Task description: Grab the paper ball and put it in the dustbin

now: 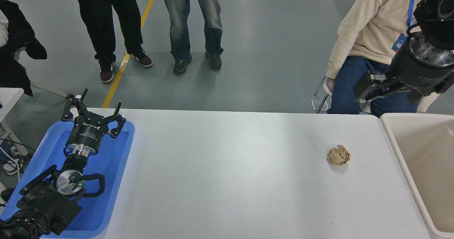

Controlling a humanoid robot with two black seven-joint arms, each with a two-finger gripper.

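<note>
paper ball (pixel 338 155) lies loose on the worktop (pixel 227 175), near the dustbin (pixel 393 139). your right end effector (pixel 365 90) hangs high beyond the far edge, its opening unclear to me. a crooked descent could nudge the ball away.

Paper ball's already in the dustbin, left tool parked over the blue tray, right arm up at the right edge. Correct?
Not quite. In the head view the paper ball lies on the white table, just left of the dustbin and apart from it, not inside. The rest holds: the left tool is over the blue tray, and the right tool is raised at the right edge.
</note>
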